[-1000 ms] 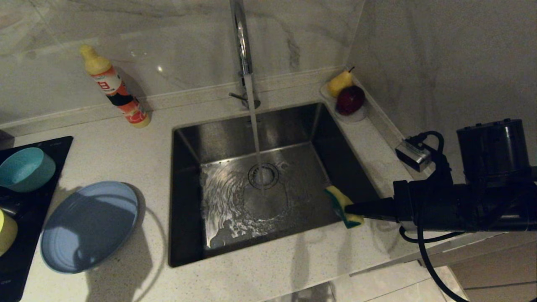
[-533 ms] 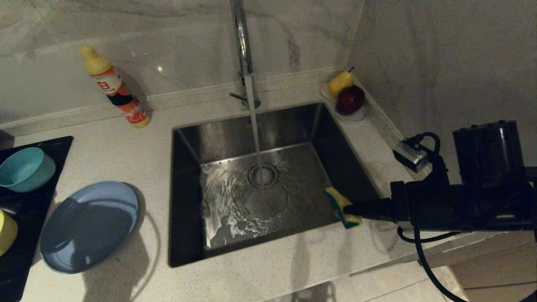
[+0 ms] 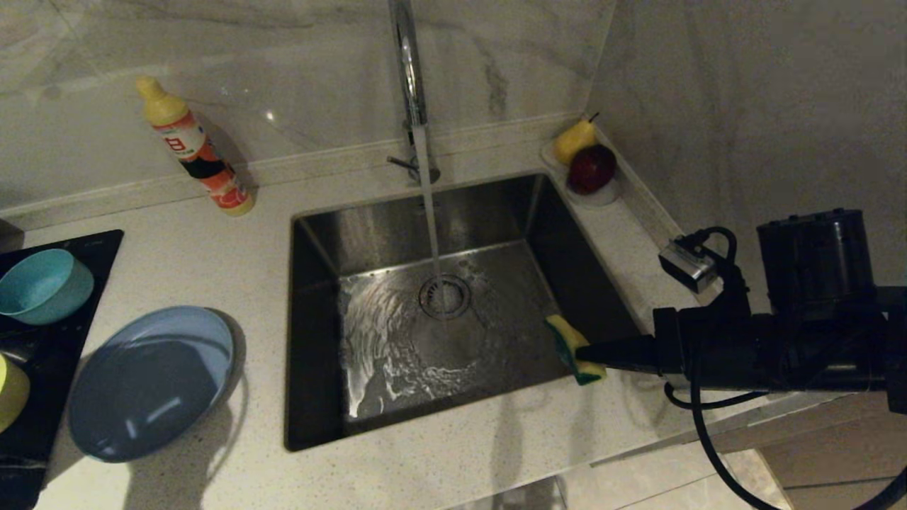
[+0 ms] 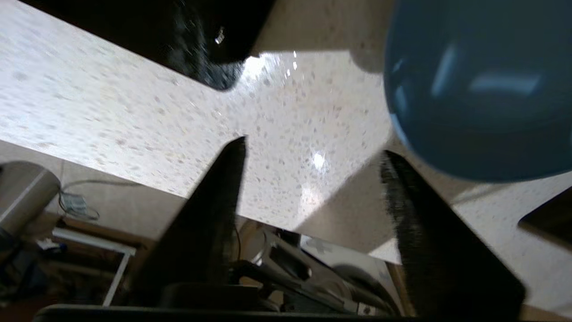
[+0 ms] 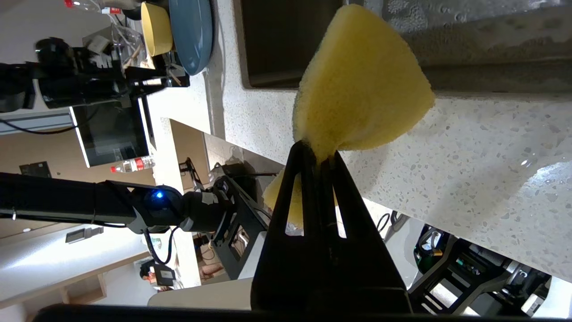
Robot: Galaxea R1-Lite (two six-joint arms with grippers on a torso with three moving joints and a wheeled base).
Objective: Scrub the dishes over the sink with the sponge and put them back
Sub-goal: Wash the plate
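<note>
teal bowl [image 3: 44, 285], periwinkle plate [image 3: 151, 382], yellow-green sponge [image 3: 575, 348]

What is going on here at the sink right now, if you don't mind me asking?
The robot is washing up. Its right gripper is shut on the sponge, holding it at the sink's right edge while water runs from the faucet. The left gripper stands open over the counter beside the blue plate, holding nothing. The plate sits on the counter left of the sink; the teal bowl and yellow bowl sit at the far left.
</note>
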